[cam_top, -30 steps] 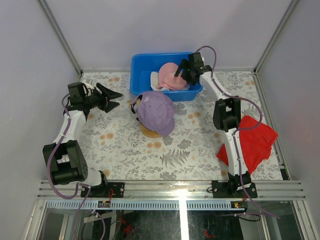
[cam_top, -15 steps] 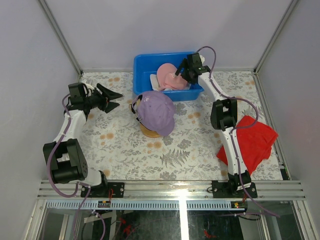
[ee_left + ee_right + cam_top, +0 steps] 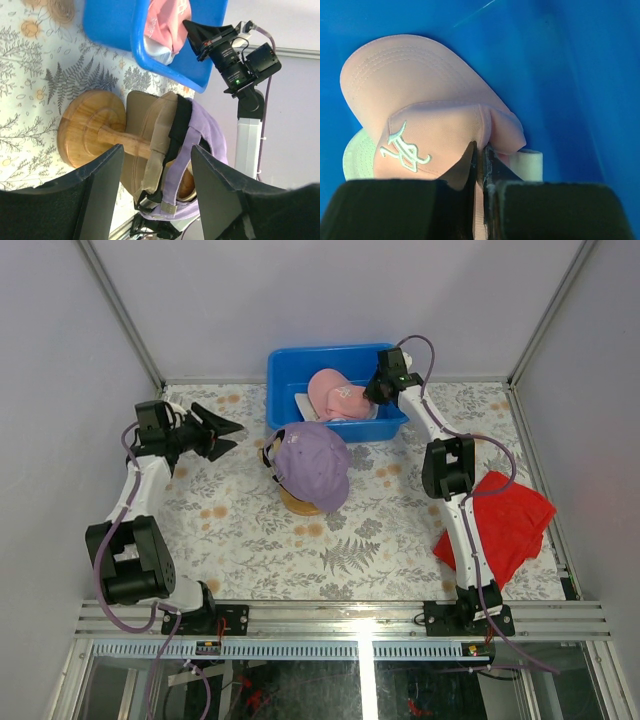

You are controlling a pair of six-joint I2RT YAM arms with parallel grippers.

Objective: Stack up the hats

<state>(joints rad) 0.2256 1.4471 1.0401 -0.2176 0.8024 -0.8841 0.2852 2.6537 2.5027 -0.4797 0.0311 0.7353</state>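
A pink hat [image 3: 335,395] lies in the blue bin [image 3: 290,365] on top of a white hat [image 3: 306,402]. My right gripper [image 3: 375,392] reaches into the bin. In the right wrist view it [image 3: 481,150] is shut on a fold of the pink hat [image 3: 430,130] at the crown, with the white hat [image 3: 526,165] showing beneath. A lavender hat [image 3: 312,462] tops a stack on a wooden stand [image 3: 85,130]; under the lavender hat [image 3: 200,130] sit a black hat [image 3: 179,125] and a tan hat [image 3: 150,120]. My left gripper [image 3: 228,438] hovers open left of the stack, its jaws [image 3: 156,150] holding nothing.
A flat red cloth [image 3: 515,520] lies at the right edge beside the right arm. The bin stands against the back wall, just behind the stack. Grey walls enclose the floral table [image 3: 250,530] on three sides.
My right gripper has closed on the pink hat's crown. The blue bin has shifted slightly to the right. My left gripper has drifted a little toward the back.
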